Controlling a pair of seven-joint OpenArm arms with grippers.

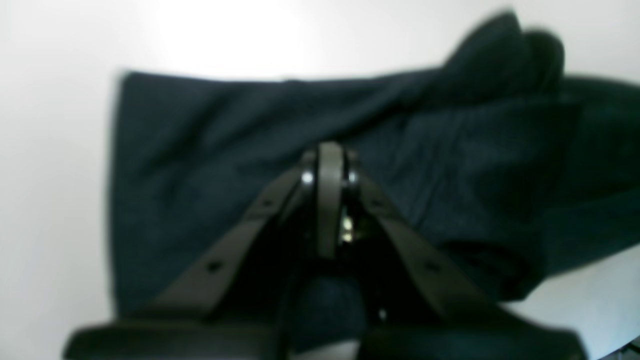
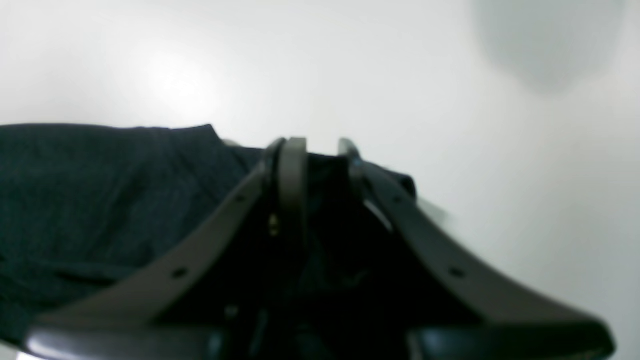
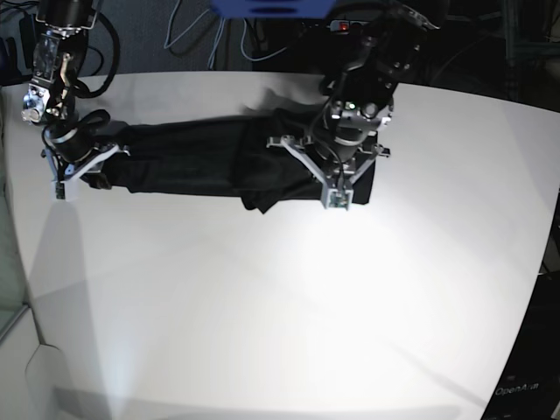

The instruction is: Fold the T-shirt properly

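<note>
Two arms work one garment. From the left wrist view, the left gripper (image 1: 330,165) has its jaws pressed fully together with no cloth visibly between them; the T-shirt (image 1: 210,165) spreads beyond the tips from nine o'clock round to three o'clock.

From the right wrist view, the right gripper (image 2: 312,150) stands slightly parted, dark fabric filling the gap, so it appears to pinch the shirt's end; the rest of the shirt runs off toward nine o'clock.

From the base view, the shirt's long axis lies nine to three across the white table (image 3: 289,289), one arm at each end. The left gripper looks nearer the bunched middle.
</note>
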